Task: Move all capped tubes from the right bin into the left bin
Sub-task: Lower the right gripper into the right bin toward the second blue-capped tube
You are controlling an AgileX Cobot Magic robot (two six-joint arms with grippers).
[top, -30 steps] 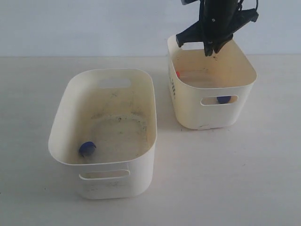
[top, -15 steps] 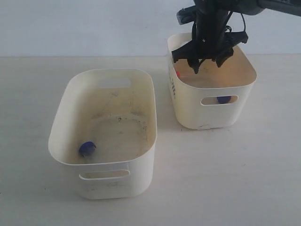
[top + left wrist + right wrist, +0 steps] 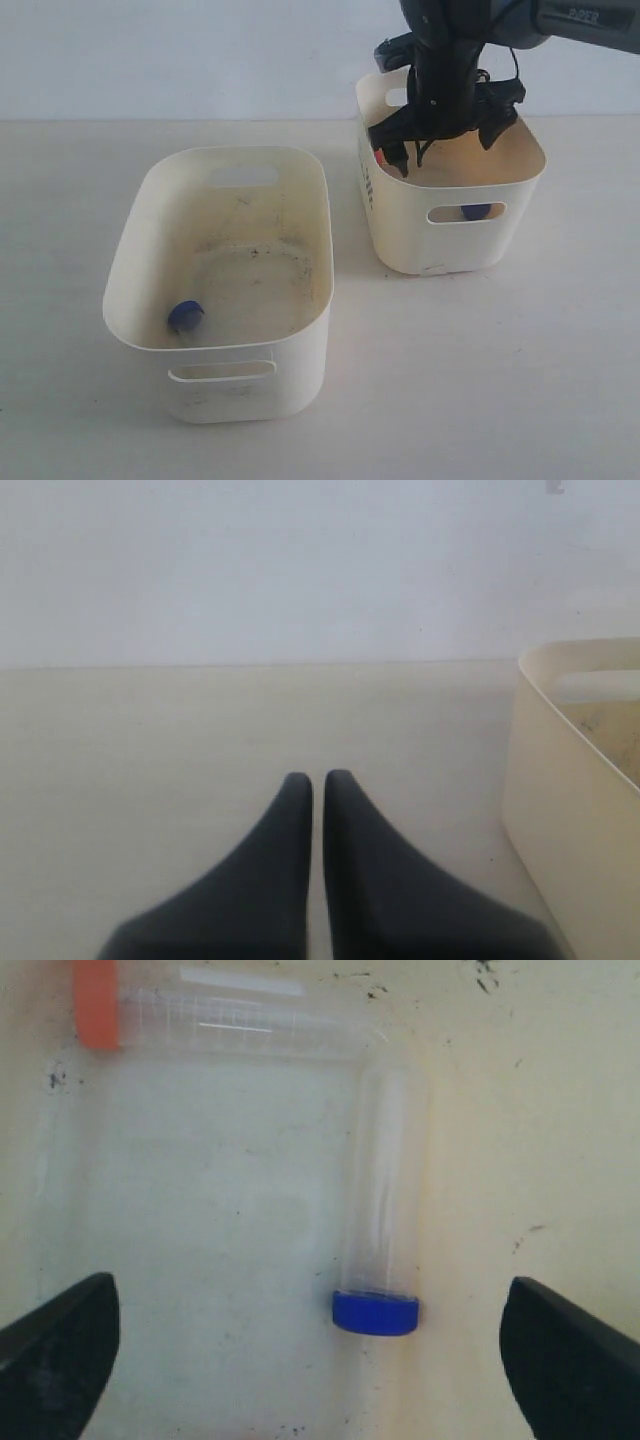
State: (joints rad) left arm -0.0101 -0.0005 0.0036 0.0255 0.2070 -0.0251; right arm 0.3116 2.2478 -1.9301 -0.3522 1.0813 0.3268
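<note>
The right gripper (image 3: 445, 150) hangs over the right bin (image 3: 515, 180). Its tips dip just inside the rim. Its 2 fingers (image 3: 60, 1355) are spread wide apart, and they hold nothing.

The right wrist view looks down at the floor of this bin. 2 tubes lie there. The blue-cap tube (image 3: 385, 1200) lies between the spread fingers and touches neither one. The orange-cap tube (image 3: 230, 1025) lies farther off, turned crosswise to it. Their clear ends come close together and make a corner shape. The floor has small dark specks.

In the exterior view, a bit of blue shows through the oval slot in the right bin's front wall. A spot of orange-red shows beside one finger.

The left bin (image 3: 130, 260) stands on the table (image 3: 500, 380), near the right bin but not touching it. Its floor is grimy. The lone blue tube (image 3: 185, 316) lies in its near corner.

The left gripper (image 3: 317, 778) is held well above the bare table. Its 2 fingers are pressed together with nothing between them. A cream wall (image 3: 560, 810) stands beside it, but it is hard to tell which bin that is.
</note>
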